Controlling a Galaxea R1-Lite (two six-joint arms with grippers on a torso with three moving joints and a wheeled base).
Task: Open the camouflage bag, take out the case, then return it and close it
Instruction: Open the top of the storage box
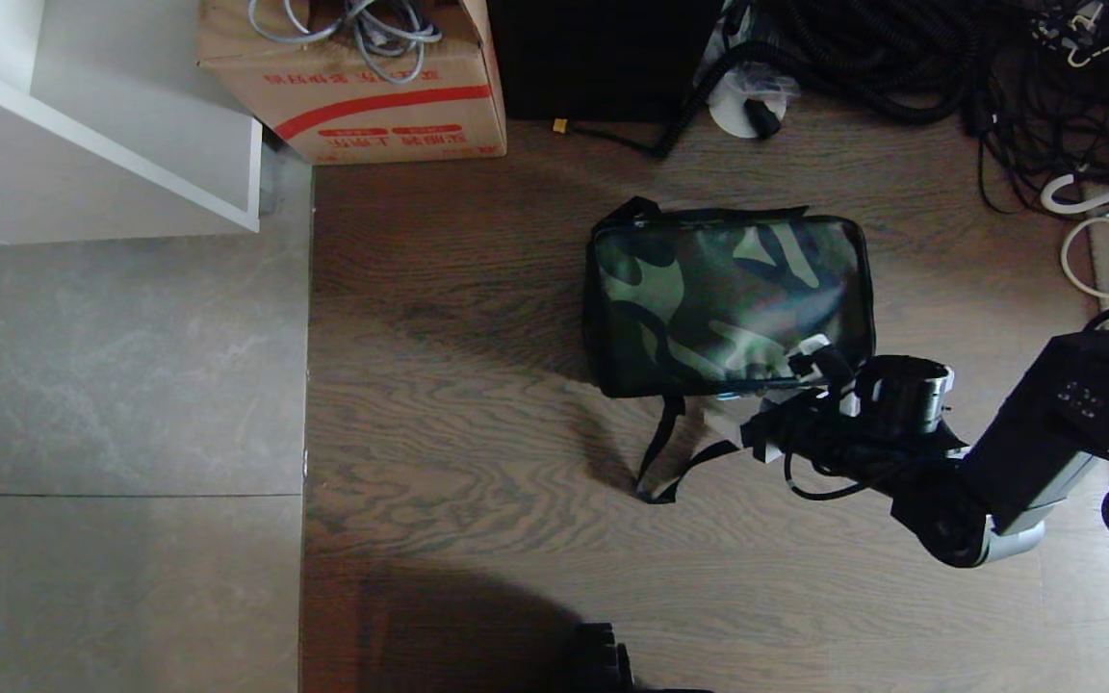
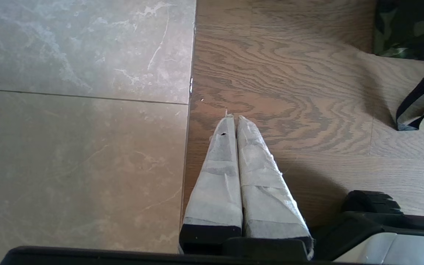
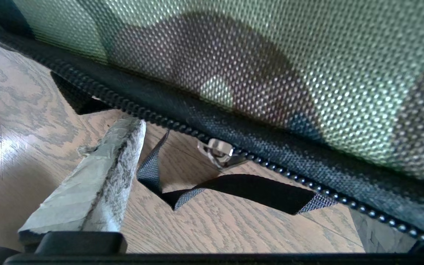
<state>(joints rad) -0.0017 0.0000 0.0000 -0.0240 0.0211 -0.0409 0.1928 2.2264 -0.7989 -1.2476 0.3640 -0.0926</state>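
Note:
The camouflage bag point(image 1: 728, 303) lies on the wood floor with its lid down and its zip line closed along the near edge. The case is hidden. My right gripper point(image 1: 771, 385) is at the bag's near right corner and stands open, its taped fingers down beside the bag's near edge. In the right wrist view one taped finger point(image 3: 101, 176) rests close to the floor beside the bag's black zipper, and the silver zipper pull point(image 3: 215, 149) hangs free in the gap. My left gripper point(image 2: 234, 119) is shut, parked above the tile-wood seam.
A black webbing strap point(image 1: 670, 452) trails from the bag toward me. A red-striped cardboard box point(image 1: 352, 87) with cables, a black upright box point(image 1: 603, 58) and a heap of black cables point(image 1: 901, 58) line the back. A white cabinet point(image 1: 83, 115) stands at far left.

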